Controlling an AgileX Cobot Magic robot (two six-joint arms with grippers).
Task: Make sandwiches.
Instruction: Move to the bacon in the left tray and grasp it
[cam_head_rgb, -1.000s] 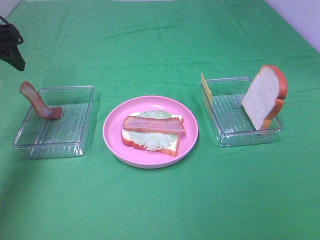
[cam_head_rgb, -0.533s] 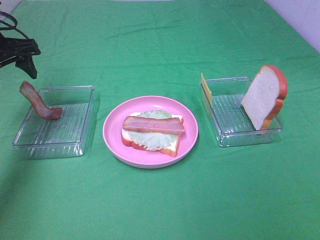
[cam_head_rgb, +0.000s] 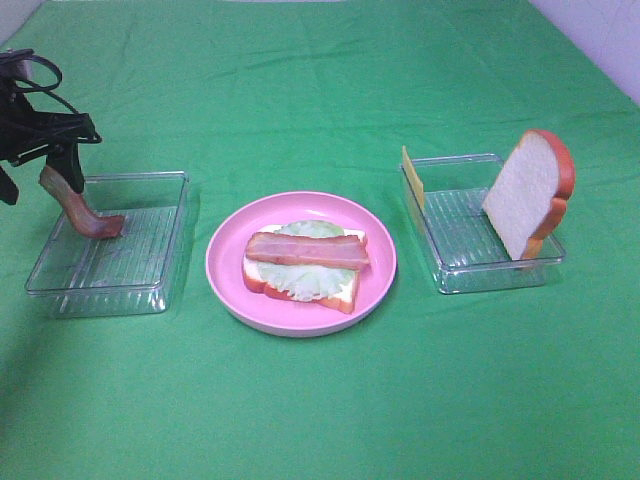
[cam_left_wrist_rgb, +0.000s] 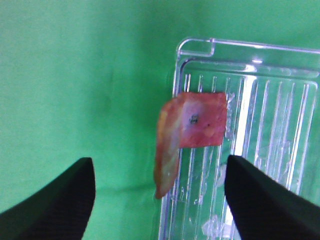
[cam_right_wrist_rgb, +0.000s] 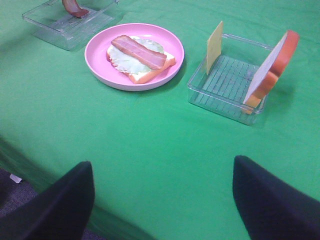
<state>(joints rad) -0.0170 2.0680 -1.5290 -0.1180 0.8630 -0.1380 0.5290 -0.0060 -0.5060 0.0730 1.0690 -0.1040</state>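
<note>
The sandwich (cam_head_rgb: 305, 265) lies open on a round pink plate (cam_head_rgb: 225, 290): a bread slice, a lettuce leaf and a bacon strip on top. A second bacon strip (cam_head_rgb: 78, 208) stands curled at the far left corner of the left clear tray (cam_head_rgb: 150, 280). My left gripper (cam_head_rgb: 40, 180) hangs open over that strip's upper end. In the left wrist view the bacon strip (cam_left_wrist_rgb: 192, 122) sits between the two black fingers (cam_left_wrist_rgb: 55, 200), touching neither. My right gripper (cam_right_wrist_rgb: 165, 210) is open and empty, well back from the plate.
The right clear tray (cam_head_rgb: 470, 270) holds a thin yellow cheese slice (cam_head_rgb: 412, 178) leaning on its left wall and a bread slice (cam_head_rgb: 525, 190) propped upright at its right end. A green cloth covers the table.
The left gripper came down and to the right from the far left edge and now straddles the top of the bacon strip in the left tray. Food and trays have not moved.
</note>
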